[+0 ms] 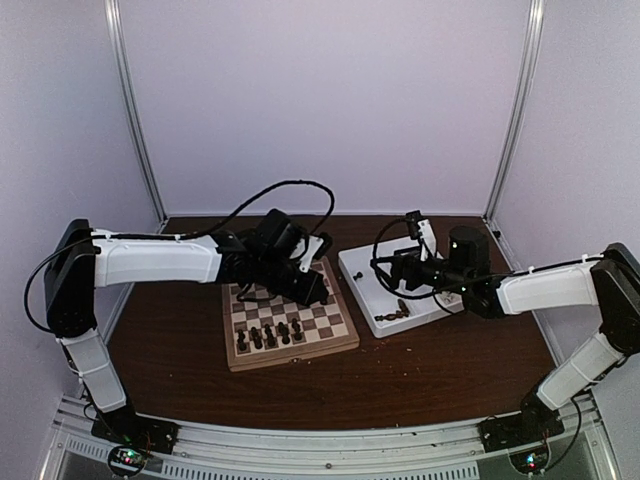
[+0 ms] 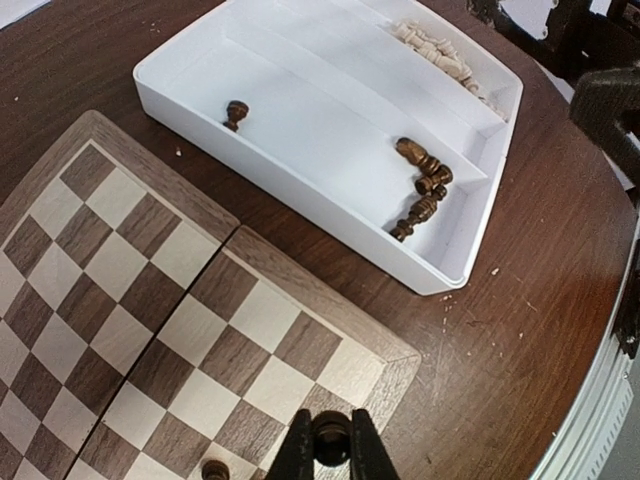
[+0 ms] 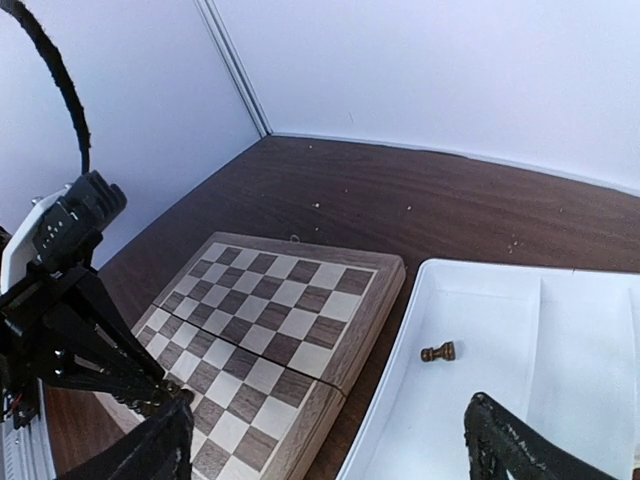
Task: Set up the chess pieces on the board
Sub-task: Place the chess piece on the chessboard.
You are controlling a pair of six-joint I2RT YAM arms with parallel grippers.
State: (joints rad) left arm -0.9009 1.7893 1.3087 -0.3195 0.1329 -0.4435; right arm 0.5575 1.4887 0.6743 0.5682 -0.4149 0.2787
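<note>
The left gripper (image 2: 330,452) is clamped on a dark piece (image 2: 330,432), low over the board (image 2: 200,330) near the corner that faces the white tray (image 2: 300,190). Whether it touches the wood cannot be told. Other chess pieces (image 1: 270,335) stand along the board's 6 o'clock edge in the top view. One neighbour (image 2: 213,470) is just beside the fingers, at 9 o'clock in the left wrist view, so jaws spreading on release could tip it. The dark piece seems close to the border. Let go tilted or off-centre, it could topple and roll onto the table (image 2: 520,250).

The right gripper (image 3: 330,410) is spread wide and empty over the tray, which lies at 3 o'clock of the board. A lone pawn (image 3: 438,352) lies on its side at 2 o'clock of it. Small and rounded, the pawn may squirt out from closing pads. More dark pieces, the heap (image 2: 422,185), crowd one compartment, where a finger could strike the tray's wall or catch two at once. The left arm (image 3: 60,300) is near, so a carry to the board risks a bump
</note>
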